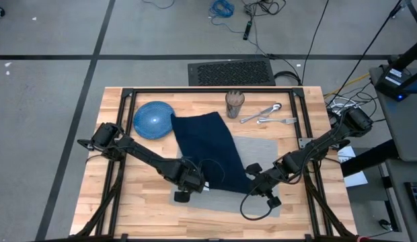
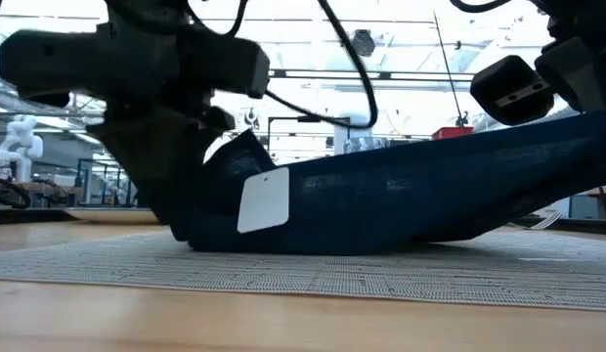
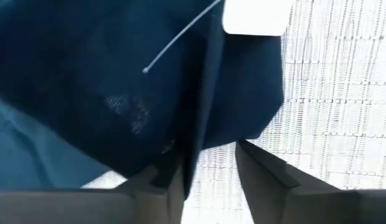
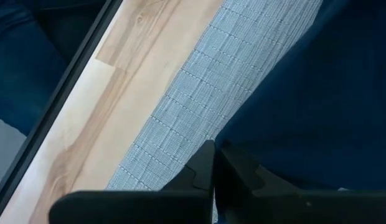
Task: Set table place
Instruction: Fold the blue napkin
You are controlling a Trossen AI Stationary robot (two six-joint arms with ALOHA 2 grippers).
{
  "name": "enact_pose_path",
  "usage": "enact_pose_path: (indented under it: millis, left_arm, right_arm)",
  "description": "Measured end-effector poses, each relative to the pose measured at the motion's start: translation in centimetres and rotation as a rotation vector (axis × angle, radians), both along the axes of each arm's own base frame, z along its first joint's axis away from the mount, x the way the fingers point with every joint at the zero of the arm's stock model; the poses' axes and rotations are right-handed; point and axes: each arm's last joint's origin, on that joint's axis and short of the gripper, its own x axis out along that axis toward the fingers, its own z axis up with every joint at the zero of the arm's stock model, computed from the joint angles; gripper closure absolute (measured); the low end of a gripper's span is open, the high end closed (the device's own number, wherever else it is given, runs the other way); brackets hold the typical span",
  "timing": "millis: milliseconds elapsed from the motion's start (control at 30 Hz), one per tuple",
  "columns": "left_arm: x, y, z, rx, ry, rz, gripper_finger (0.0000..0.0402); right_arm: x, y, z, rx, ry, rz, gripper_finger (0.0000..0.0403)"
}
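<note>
— Since both hands are at the napkin (image 1: 208,151), why?
— Probably to fold or straighten it on the mat (image 1: 266,151): left hand (image 1: 190,180) is closing on it and right hand (image 1: 257,180) grips a corner over the mat's near edge on the counter (image 1: 114,208).

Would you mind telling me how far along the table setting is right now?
Done: the grey placemat lies flat on the table. In hand: the right hand grips an edge of the navy napkin over it, and the left hand is closing on the napkin. Left: blue plate, glass and cutlery sit off the mat.
</note>
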Motion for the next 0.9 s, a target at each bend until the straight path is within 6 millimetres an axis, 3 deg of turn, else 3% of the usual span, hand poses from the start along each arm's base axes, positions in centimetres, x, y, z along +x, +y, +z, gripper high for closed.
enact_pose_path:
  millis: [200,400,567,733,900]
  left_arm:
    - [0.1,0.0,0.7,0.02,0.018,-0.048,0.0391]
    - [-0.4,0.3,1.5,0.094,0.085,-0.044,0.0401]
    - [-0.3,0.6,3.7,0.231,0.094,-0.032,0.0401]
    - [0.9,1.6,7.2,0.351,0.005,0.003,0.0401]
    - [1.0,3.7,12.0,0.598,-0.054,0.111,0.0401]
  right_arm:
    - [0.0,0.0,0.0,-0.001,0.0,0.001,0.0403]
    - [-0.3,0.0,-0.2,-0.033,0.017,-0.006,0.0403]
    - [-0.6,-0.8,-0.1,-0.106,0.047,-0.038,0.0403]
    - [0.3,-1.9,3.6,-0.193,-0.066,-0.075,0.0403]
    - [1.0,-4.0,9.7,-0.356,-0.214,-0.144,0.0403]
